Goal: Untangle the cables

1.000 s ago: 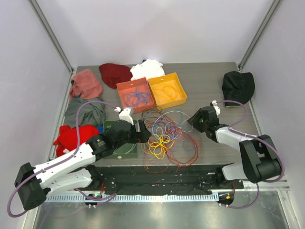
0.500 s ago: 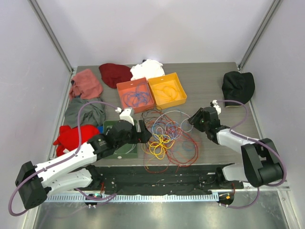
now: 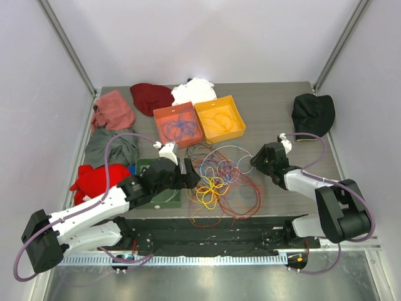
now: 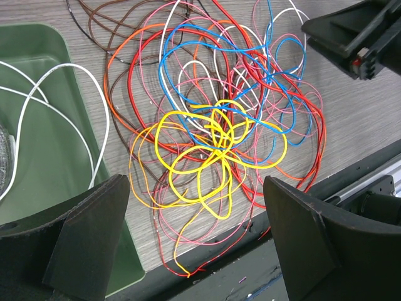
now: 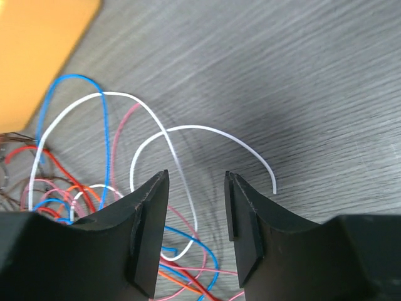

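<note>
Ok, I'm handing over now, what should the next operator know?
Left gripper: open wide, empty, above the tangle on the table.
Right gripper: open, empty, over a white cable with a loose end, at the tangle's right edge.
Done: some cables lie in the orange bin, yellow bin and green tray.
To do: most of the pile is knotted together; nothing gripped yet.

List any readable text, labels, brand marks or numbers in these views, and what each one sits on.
No readable text in any of the three views.
The orange bin, the yellow bin and the green tray have plain walls with no label or print showing.
The cables are too thin to tell whether the insulation carries any marking.
</note>
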Controlling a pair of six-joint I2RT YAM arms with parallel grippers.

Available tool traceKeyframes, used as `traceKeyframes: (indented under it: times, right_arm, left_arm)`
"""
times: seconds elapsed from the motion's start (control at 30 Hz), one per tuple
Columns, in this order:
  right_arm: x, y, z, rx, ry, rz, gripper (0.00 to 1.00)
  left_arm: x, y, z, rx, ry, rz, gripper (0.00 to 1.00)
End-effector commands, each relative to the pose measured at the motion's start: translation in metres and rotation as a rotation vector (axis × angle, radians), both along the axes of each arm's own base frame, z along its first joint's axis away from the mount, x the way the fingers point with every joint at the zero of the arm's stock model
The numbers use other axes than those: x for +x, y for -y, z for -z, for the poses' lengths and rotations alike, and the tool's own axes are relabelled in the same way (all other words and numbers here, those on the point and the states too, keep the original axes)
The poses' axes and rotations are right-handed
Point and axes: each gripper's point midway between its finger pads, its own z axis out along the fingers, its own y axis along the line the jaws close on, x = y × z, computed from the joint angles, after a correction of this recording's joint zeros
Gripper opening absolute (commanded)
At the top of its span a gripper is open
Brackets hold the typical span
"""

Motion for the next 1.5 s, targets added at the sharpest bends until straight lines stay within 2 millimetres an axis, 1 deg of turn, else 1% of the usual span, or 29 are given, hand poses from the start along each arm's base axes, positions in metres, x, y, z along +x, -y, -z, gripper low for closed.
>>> traceKeyframes:
  times: [0.0,0.2,0.3,0.33,0.37,0.4,0.43,0.5,0.53,0.57,0.6,0.63,0.67,0.73,0.77,0.8,0.83,0.87,0.93,0.97,1.0,1.03,1.07,1.2,1.27,1.3,1.37,1.4,1.47]
  right_arm:
    - [0.01,-0.004,-0.001,0.016,0.035,-0.007,0.47]
    - [0.013,-0.009,0.001,0.03,0.042,-0.025,0.43]
    - [0.013,-0.009,-0.001,0.032,0.046,-0.027,0.22]
    - [0.014,-0.01,-0.002,0.031,0.051,-0.026,0.1]
    - [0.015,-0.009,-0.006,0.032,0.059,-0.023,0.05]
    - [0.015,-0.009,-0.018,0.04,0.085,-0.02,0.01]
    - [0.015,-0.01,-0.028,0.049,0.107,-0.024,0.01]
    - [0.017,-0.024,-0.071,0.103,0.207,-0.075,0.01]
    - [0.014,-0.028,-0.119,0.123,0.338,-0.093,0.01]
    - [0.012,-0.043,-0.161,0.133,0.431,-0.136,0.01]
    - [0.008,-0.042,-0.181,0.107,0.463,-0.132,0.01]
    - [0.0,-0.042,-0.215,0.087,0.542,-0.156,0.01]
    - [-0.003,-0.048,-0.258,0.1,0.616,-0.18,0.01]
    - [-0.013,-0.05,-0.282,0.086,0.62,-0.216,0.01]
    - [-0.018,-0.051,-0.313,0.097,0.669,-0.234,0.01]
    - [-0.023,-0.054,-0.32,0.105,0.666,-0.266,0.01]
    - [-0.028,-0.056,-0.332,0.116,0.684,-0.284,0.01]
    - [-0.036,-0.055,-0.359,0.14,0.737,-0.293,0.01]
    - [-0.046,-0.058,-0.379,0.16,0.765,-0.325,0.01]
    - [-0.057,-0.06,-0.401,0.177,0.802,-0.361,0.01]
    - [-0.062,-0.06,-0.411,0.184,0.819,-0.375,0.01]
    - [-0.07,-0.06,-0.429,0.196,0.853,-0.396,0.01]
    - [-0.071,-0.061,-0.429,0.188,0.837,-0.408,0.01]
    - [-0.084,-0.063,-0.432,0.22,0.835,-0.435,0.01]
    - [-0.088,-0.065,-0.422,0.233,0.815,-0.449,0.01]
    - [-0.092,-0.063,-0.423,0.241,0.821,-0.449,0.01]
    - [-0.093,-0.064,-0.412,0.245,0.795,-0.452,0.01]
    - [-0.097,-0.063,-0.411,0.253,0.796,-0.452,0.01]
    - [-0.101,-0.066,-0.407,0.269,0.786,-0.472,0.01]
  left_arm:
    - [0.003,0.005,-0.01,-0.047,0.024,-0.004,0.93]
    - [0.003,0.006,-0.007,-0.041,0.016,-0.004,0.93]
    - [0.003,0.007,-0.006,-0.038,0.012,-0.001,0.93]
    - [0.003,0.008,-0.006,-0.04,0.012,0.0,0.93]
    - [0.003,0.007,-0.005,-0.036,0.009,0.0,0.93]
    - [0.004,0.007,-0.008,-0.042,0.015,-0.003,0.93]
    - [0.004,0.006,-0.009,-0.044,0.019,-0.005,0.93]
    - [0.004,0.002,-0.009,-0.031,0.025,-0.015,0.93]
    - [0.006,0.001,-0.012,-0.026,0.035,-0.019,0.93]
    - [0.007,-0.002,-0.014,-0.022,0.046,-0.028,0.93]
    - [0.01,-0.005,-0.017,-0.017,0.061,-0.044,0.93]
    - [0.011,-0.007,-0.02,-0.01,0.075,-0.048,0.93]
    - [0.013,-0.009,-0.025,-0.013,0.091,-0.058,0.93]
    - [0.017,-0.013,-0.033,-0.011,0.129,-0.072,0.94]
    - [0.018,-0.013,-0.038,-0.017,0.143,-0.071,0.94]
    - [0.018,-0.013,-0.043,-0.019,0.158,-0.066,0.94]
    - [0.021,-0.013,-0.052,-0.021,0.18,-0.067,0.95]
    - [0.02,-0.014,-0.059,-0.029,0.199,-0.065,0.96]
    - [0.023,-0.015,-0.077,-0.047,0.24,-0.067,1.0]
    - [0.024,-0.016,-0.086,-0.052,0.271,-0.064,1.0]
    - [0.024,-0.017,-0.1,-0.078,0.303,-0.066,1.0]
    - [0.024,-0.017,-0.108,-0.091,0.327,-0.056,1.0]
    - [0.025,-0.016,-0.121,-0.121,0.369,-0.051,1.0]
    - [0.024,-0.02,-0.159,-0.216,0.48,-0.062,1.0]
    - [0.017,-0.012,-0.171,-0.254,0.53,0.005,1.0]
    - [0.016,-0.008,-0.182,-0.29,0.597,0.033,1.0]
    - [0.008,0.002,-0.192,-0.345,0.672,0.107,1.0]
    - [0.009,0.005,-0.192,-0.365,0.727,0.117,1.0]
    - [0.015,0.017,-0.179,-0.344,0.731,0.148,1.0]
